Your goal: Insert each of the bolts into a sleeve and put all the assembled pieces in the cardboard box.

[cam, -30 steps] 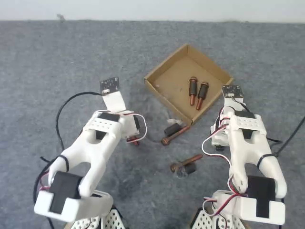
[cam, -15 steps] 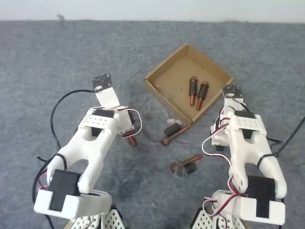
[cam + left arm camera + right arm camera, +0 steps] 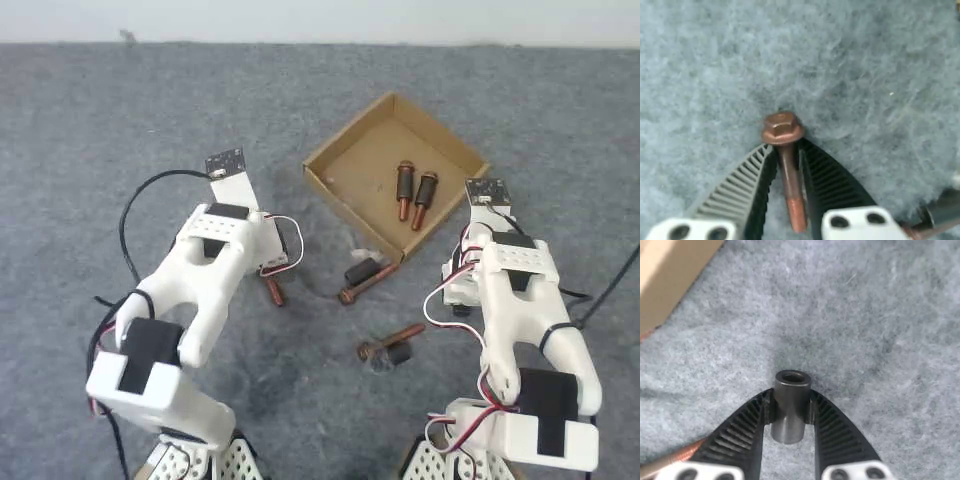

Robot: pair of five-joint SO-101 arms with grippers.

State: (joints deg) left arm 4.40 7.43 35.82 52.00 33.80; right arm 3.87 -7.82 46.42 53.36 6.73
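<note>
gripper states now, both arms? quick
Left gripper: closed, holding a bolt by its shank.
Right gripper: closed, holding a sleeve.

A: How is the left arm point(image 3: 205, 285) posed?
B: It stretches forward from its base, leaning a little toward the other arm, with the wrist bent down. Its end effector point(image 3: 785, 150) points downward, and both ribbed fingers point(image 3: 757, 172) press on the shank of a bolt point(image 3: 782, 127).
A: And the right arm point(image 3: 520, 300)?
B: It goes almost straight forward, wrist also down. Its end effector point(image 3: 790, 400) grips a sleeve point(image 3: 791, 385) between the two fingertips.
</note>
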